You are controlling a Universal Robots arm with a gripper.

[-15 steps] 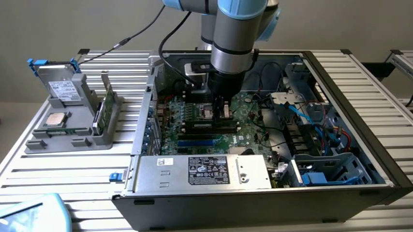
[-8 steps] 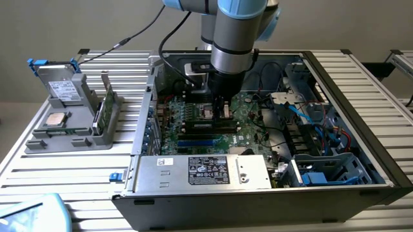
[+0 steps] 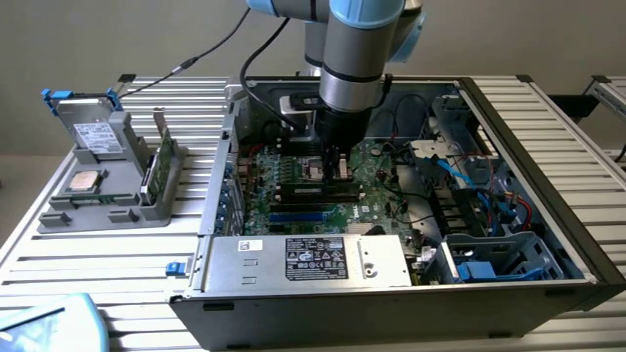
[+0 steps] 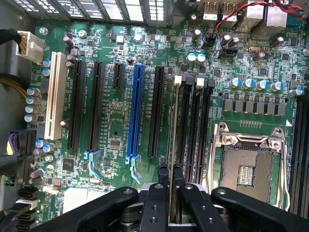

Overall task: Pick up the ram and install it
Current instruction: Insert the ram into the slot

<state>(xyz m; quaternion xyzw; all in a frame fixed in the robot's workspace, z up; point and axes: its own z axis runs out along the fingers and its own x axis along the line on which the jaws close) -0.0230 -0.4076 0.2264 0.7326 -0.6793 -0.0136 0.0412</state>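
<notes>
Wrist view, one end effector point(image 4: 170, 173) clenched on one ram point(image 4: 173, 123) edge-on, over four memory slots point(image 4: 198, 130), one CPU socket point(image 4: 246, 166)

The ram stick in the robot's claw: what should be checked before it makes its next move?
1. Grip: the gripper is shut on the ram, held edge-on: ok.
2. Alignment: the ram runs parallel to the memory slots: ok.
3. Ram exactly over one slot: cannot tell.
4. Slot latches swung open: cannot tell.
5. CPU socket clear of the gripper: ok.
</notes>
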